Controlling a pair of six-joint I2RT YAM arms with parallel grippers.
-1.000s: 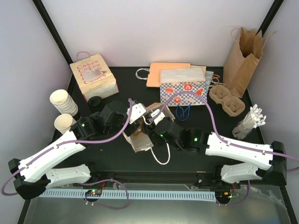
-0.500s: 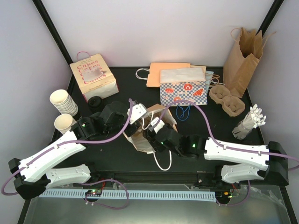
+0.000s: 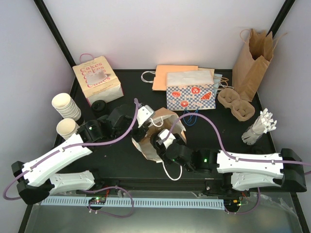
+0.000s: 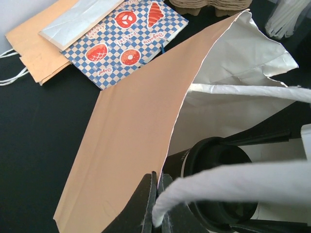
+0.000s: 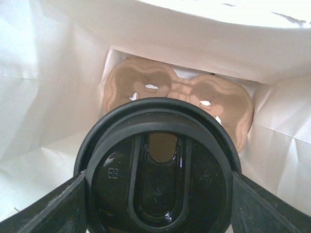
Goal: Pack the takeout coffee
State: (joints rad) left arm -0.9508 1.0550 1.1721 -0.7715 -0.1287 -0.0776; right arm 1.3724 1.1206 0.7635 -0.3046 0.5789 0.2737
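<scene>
Cannot see the paper wall of the takeout coffee (image 5: pixel 158 179) from the right wrist, only its black lid, clipped by the lower edge. Same for the near part of the pulp carrier (image 5: pixel 141 82) behind it. From the left wrist, blurred and half covered by the white handle (image 4: pixel 233 187) of the paper bag (image 4: pixel 126 136) (bag bottom cut off). From above, toward the near edge of the worktop (image 3: pixel 121 162), buried in the bag.

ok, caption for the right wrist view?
Right gripper holds the lidded takeout coffee inside the paper bag, a pulp cup carrier at its bottom.
</scene>
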